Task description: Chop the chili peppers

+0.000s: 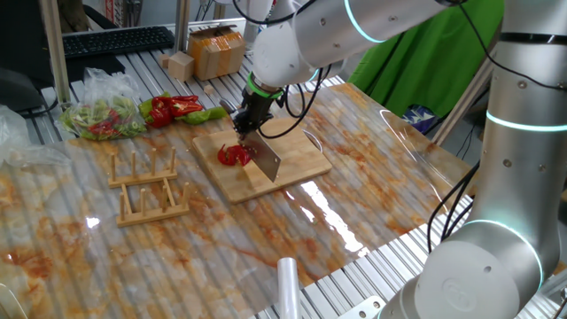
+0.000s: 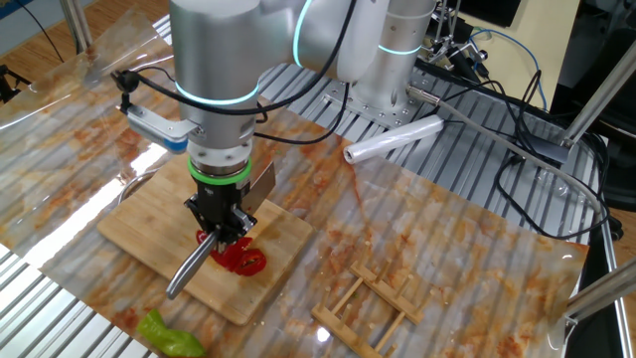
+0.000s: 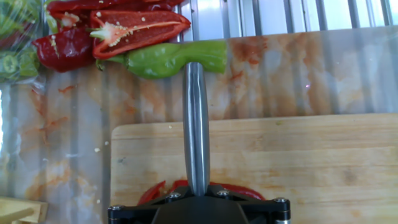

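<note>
From one fixed view we see the bench [image 1: 372,168] under stained clear sheeting, a green curtain [image 1: 425,62] behind.

From the other, some chili pepper pieces lie on the cutting board [image 2: 149,224].

Hand view: our jaws [image 3: 198,198] clamp the knife [image 3: 196,124].

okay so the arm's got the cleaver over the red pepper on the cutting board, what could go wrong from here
The red pepper pieces sit partly under the cleaver; glossy and curved, they could slide away instead of being cut. The cutting board lies loose on a smeared plastic sheet and may shift under a chop. The pincer grips only the smooth metal handle, so the blade might twist.
</note>
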{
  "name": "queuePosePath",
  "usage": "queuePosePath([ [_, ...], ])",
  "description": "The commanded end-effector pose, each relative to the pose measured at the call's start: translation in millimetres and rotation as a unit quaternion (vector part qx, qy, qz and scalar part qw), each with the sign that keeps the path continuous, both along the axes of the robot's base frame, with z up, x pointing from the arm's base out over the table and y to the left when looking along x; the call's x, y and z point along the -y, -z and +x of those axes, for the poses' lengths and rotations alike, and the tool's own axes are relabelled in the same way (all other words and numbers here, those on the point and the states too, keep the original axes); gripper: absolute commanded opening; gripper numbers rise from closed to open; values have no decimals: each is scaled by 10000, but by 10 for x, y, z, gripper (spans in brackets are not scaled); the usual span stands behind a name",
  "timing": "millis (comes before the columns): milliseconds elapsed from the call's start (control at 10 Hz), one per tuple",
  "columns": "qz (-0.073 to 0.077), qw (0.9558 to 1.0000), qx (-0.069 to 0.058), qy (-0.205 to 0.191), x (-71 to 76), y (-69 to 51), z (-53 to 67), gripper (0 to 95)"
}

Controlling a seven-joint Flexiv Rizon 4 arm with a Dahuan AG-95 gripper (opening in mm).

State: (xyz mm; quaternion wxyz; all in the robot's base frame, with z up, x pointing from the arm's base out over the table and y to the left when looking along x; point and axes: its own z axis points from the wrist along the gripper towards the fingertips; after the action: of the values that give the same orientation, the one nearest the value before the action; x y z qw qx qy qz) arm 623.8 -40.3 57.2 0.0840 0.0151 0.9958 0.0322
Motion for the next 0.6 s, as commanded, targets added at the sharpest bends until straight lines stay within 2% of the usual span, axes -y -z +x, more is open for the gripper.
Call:
queuePosePath([
  [100, 25, 10000, 5, -4, -8, 35, -15, 0],
  [200, 38, 10000, 2, -8, -12, 83, -28, 0],
  [400, 49, 9999, 89, -12, -62, 312, -37, 0],
  [500, 25, 10000, 63, -9, -79, 368, -18, 0],
  [600, -7, 10000, 59, 0, -65, 330, -24, 0],
])
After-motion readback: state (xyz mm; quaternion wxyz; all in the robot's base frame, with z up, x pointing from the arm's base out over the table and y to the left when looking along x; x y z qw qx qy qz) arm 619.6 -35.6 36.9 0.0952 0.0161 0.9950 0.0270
